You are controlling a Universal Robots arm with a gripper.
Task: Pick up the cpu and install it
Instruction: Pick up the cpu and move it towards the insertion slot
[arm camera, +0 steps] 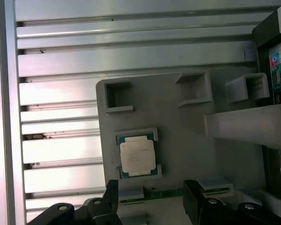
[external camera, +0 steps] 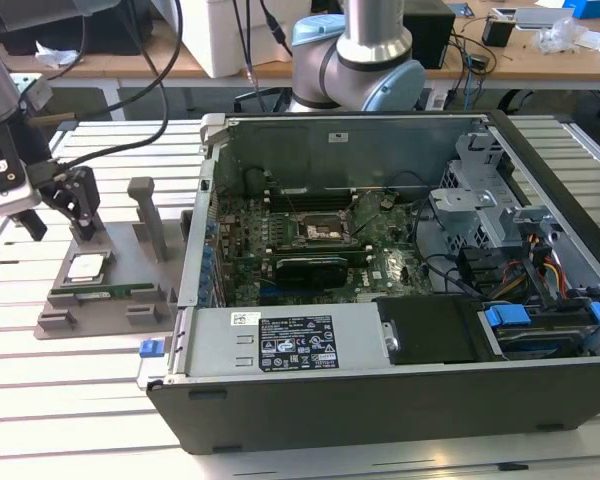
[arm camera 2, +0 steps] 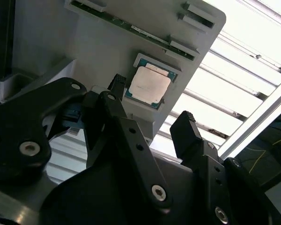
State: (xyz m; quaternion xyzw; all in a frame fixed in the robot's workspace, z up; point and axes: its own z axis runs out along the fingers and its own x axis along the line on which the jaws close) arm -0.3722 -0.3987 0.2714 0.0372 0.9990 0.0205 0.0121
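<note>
At the exterior view's left, the gripper [external camera: 60, 222] hangs over the grey holder [external camera: 115, 248], jaws wide apart and holding nothing. Just below it the cpu [external camera: 85, 268] lies flat in its pocket, with the memory stick [external camera: 105, 293] beside it.

For a clean pick, I judge the fingers should straddle the chip squarely and close on its edges, keeping it level. In the first wrist view the cpu [arm camera: 137, 155] sits ahead of the tips, not between them.

Rightward, the case [external camera: 380, 400] stands open. Its socket [external camera: 325, 232] is too small to tell whether it is ready, and the finger room beside the chip is unclear.
</note>
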